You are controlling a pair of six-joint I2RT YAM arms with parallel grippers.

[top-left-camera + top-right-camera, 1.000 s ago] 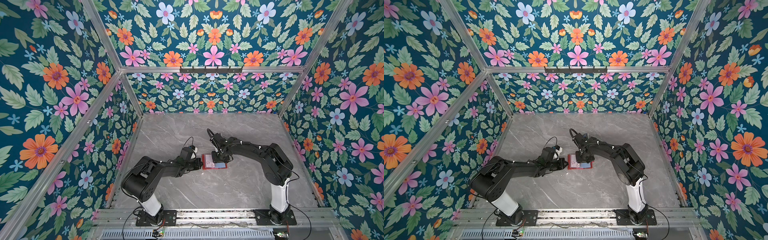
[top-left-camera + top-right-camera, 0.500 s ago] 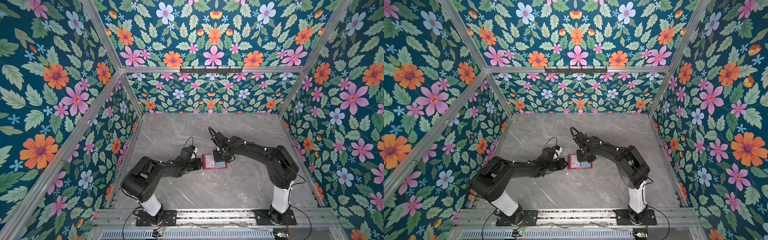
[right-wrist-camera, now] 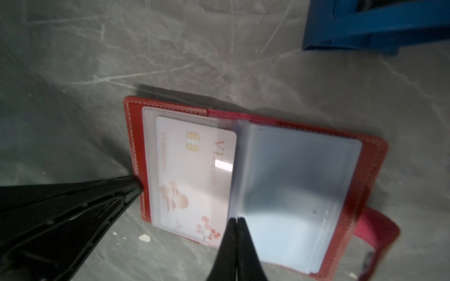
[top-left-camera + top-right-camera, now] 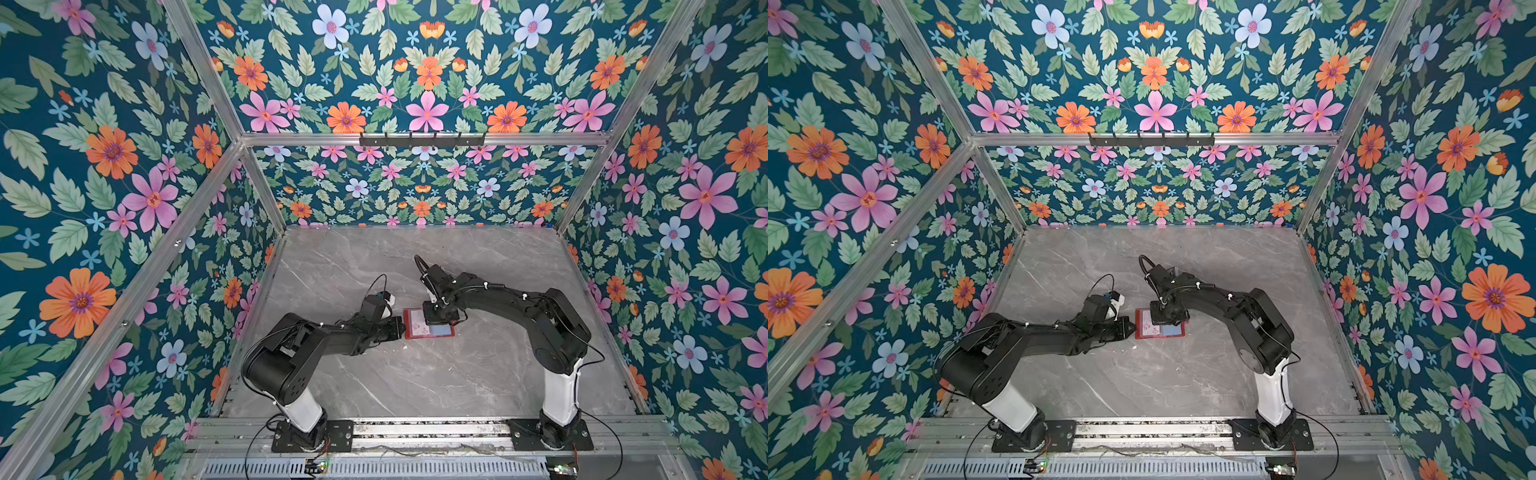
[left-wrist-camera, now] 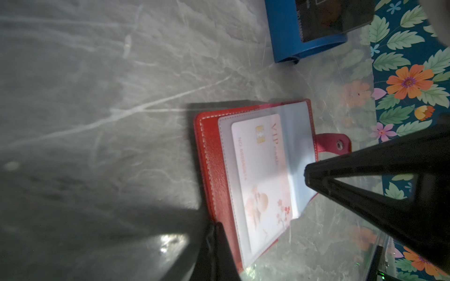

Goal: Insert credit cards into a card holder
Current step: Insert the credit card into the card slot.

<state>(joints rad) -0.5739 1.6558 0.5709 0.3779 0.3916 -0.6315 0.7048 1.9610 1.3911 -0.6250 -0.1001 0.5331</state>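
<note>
**Seemingly paging to a free sleeve**

In both top views the card holder (image 4: 419, 330) is lying open on the bench (image 4: 415, 382), the left gripper (image 4: 400, 326) touching it and the right gripper (image 4: 437, 319) above it. Left wrist: the left gripper (image 5: 214, 225), closed, is pinning the red edge, one card (image 5: 260, 170) sleeved just beyond. Right wrist: the right gripper (image 3: 236, 219), closed, is touching the clear sleeves (image 3: 292, 182); next, it needs opening to fetch another card

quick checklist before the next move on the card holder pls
1. Card holder open on the table: ok.
2. VIP card inside a clear sleeve: ok.
3. Left hand shut, tip at the holder's cover edge: ok.
4. Right hand shut at the sleeve fold, sleeve pinched: cannot tell.
5. Next card in either hand: not ok, none seen.
6. Blue rack apart from the holder: ok.
</note>
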